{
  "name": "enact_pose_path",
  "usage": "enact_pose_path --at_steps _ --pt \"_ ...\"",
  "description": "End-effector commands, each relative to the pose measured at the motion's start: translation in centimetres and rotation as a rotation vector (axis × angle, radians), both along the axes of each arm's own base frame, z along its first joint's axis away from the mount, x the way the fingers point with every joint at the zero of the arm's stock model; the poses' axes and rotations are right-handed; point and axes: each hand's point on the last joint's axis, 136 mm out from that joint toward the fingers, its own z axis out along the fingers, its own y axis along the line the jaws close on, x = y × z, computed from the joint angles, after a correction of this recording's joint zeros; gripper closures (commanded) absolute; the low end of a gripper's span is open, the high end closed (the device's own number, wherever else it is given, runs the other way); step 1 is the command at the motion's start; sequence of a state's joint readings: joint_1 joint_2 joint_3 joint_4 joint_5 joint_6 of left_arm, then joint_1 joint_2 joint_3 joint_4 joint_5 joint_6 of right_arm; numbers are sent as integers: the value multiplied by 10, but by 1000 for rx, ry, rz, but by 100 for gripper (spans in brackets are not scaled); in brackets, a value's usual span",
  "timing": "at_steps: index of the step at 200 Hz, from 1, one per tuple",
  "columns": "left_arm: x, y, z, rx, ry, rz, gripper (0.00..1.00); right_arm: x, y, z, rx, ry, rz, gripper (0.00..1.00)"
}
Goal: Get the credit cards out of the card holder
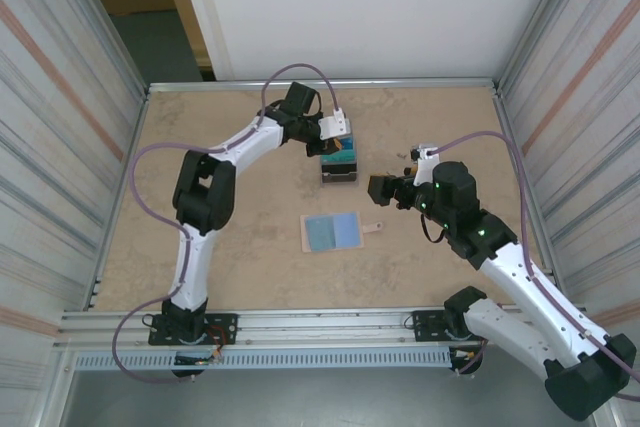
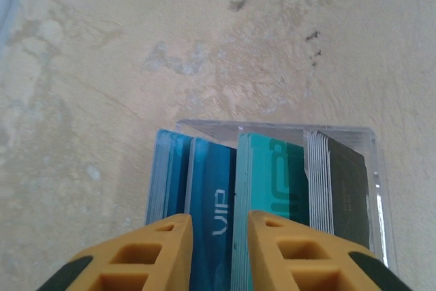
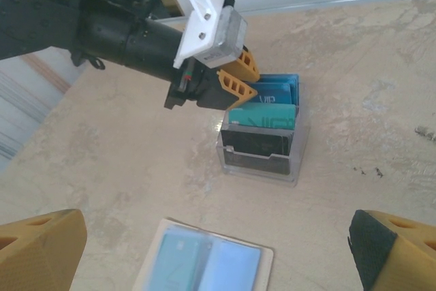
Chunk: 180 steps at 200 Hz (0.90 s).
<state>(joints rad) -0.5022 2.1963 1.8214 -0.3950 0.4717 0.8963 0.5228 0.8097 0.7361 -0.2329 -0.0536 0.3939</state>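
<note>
The clear card holder [image 1: 338, 169] stands mid-table, packed with upright credit cards: blue ones [image 2: 211, 182], teal ones [image 2: 272, 175] and dark ones [image 2: 351, 189]. My left gripper [image 2: 219, 219] hangs just over the holder's far end. Its yellow fingers [image 3: 238, 80] stand a little apart, either side of a blue card marked VIP, and grip nothing. My right gripper [image 1: 378, 189] hovers to the right of the holder [image 3: 262, 161] with its fingers spread wide and nothing between them. Two light blue cards [image 1: 330, 231] lie flat on a white board.
The white board [image 3: 153, 250] lies on the beige table in front of the holder, a small tan tab [image 1: 372, 227] at its right edge. Ribbed walls [image 1: 60, 147] close in both sides and a white wall [image 1: 370, 7] the back.
</note>
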Motion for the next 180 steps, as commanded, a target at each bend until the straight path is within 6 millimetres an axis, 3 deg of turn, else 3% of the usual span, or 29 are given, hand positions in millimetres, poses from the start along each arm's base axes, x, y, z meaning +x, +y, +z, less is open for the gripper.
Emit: enact_pose_path --at_steps 1,4,9,28,51,72,94,108,125,165,173,180 --pt "13 2 49 -56 -143 67 71 2 0 16 36 -25 -9 1" --pt "14 3 48 -57 -145 71 71 2 -1 16 35 -24 -13 1" --pt "14 5 65 -75 -179 82 70 2 -2 15 36 -25 -19 1" --pt "19 10 74 -82 -216 132 58 2 -4 13 36 -24 -31 1" --pt "27 20 86 -97 -259 216 55 1 -5 9 31 -14 -36 1" --pt "29 30 102 -129 -308 295 44 2 -6 2 14 13 -45 1" --pt "19 41 122 -195 -340 356 43 4 -4 -5 1 38 -47 1" --pt "11 51 135 -244 -353 407 27 5 0 -11 -4 59 -46 1" --pt "3 66 146 -286 -355 488 25 6 5 -19 -20 86 -45 1" --pt "-19 115 154 -408 -326 748 25 4 29 -39 -117 125 -22 1" --pt "-25 126 149 -430 -302 796 15 5 34 -52 -164 151 -22 1" --pt "-30 135 148 -447 -289 832 13 5 39 -58 -192 162 -17 0"
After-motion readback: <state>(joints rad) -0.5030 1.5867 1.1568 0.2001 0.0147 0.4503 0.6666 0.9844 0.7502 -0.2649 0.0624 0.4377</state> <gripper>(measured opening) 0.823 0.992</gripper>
